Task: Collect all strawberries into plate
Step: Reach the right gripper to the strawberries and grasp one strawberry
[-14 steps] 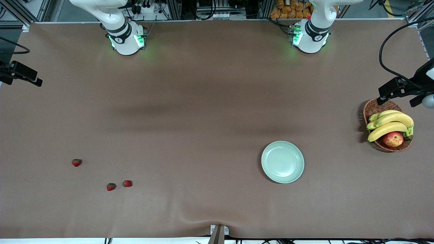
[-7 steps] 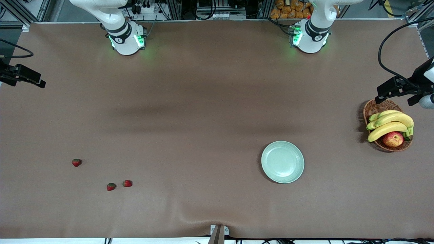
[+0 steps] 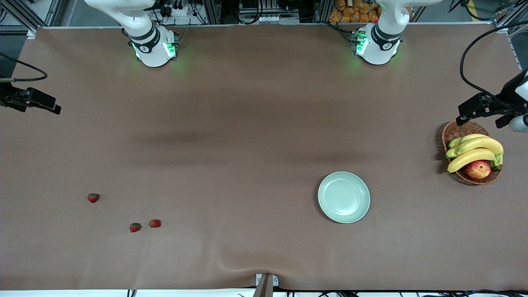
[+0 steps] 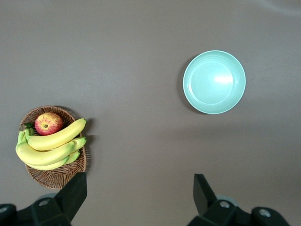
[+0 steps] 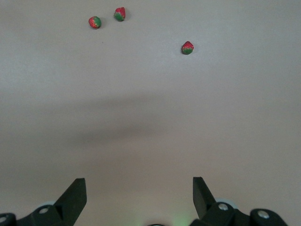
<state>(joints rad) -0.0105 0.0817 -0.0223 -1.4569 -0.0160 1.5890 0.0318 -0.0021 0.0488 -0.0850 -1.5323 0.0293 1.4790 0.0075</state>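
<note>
Strawberries (image 3: 135, 227) w/ open tabletop (image 3: 247, 123) around.

Three strawberries (image 3: 135, 227), empty plate (image 3: 343, 197)

Wicker basket (image 3: 458, 131) with bananas (image 3: 474, 150), apple (image 3: 478, 169)

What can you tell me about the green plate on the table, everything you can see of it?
The plate is round, shallow and pale mint green, with a raised rim and a glossy, ceramic-looking surface that catches a highlight in the left wrist view. It lies flat on the brown table cover toward the left arm's end, holding nothing, and neither tool touches it.
</note>
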